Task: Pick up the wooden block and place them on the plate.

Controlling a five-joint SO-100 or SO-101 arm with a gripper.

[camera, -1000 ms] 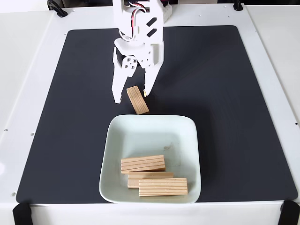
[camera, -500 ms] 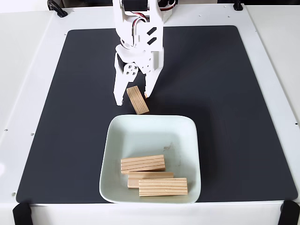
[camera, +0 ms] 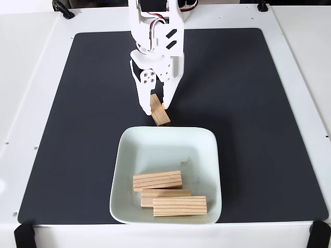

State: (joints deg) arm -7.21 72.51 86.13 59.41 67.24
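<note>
Angling toward plate (camera: 207,155), wooden block (camera: 160,110), seemingly claw-gripped (camera: 154,109)

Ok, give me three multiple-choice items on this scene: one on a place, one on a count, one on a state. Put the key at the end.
1. Where does the wooden block outside the plate lie?
A. On the black mat, just above the plate's top rim in the fixed view
B. On the white table to the right of the mat
C. Leaning on the plate's bottom rim

2. How many wooden blocks lie in the plate?
A. One
B. Three
C. Five

3. How does the gripper stand?
A. Wide open above the plate
B. Closed around the block on the mat
C. Holding a block over the plate

Key:
1. A: the block sits on the black mat, just beyond the rim of the plate.
2. B: three blocks lie near the plate's lower edge.
3. B: the gripper has a finger on each side of the block.
</note>
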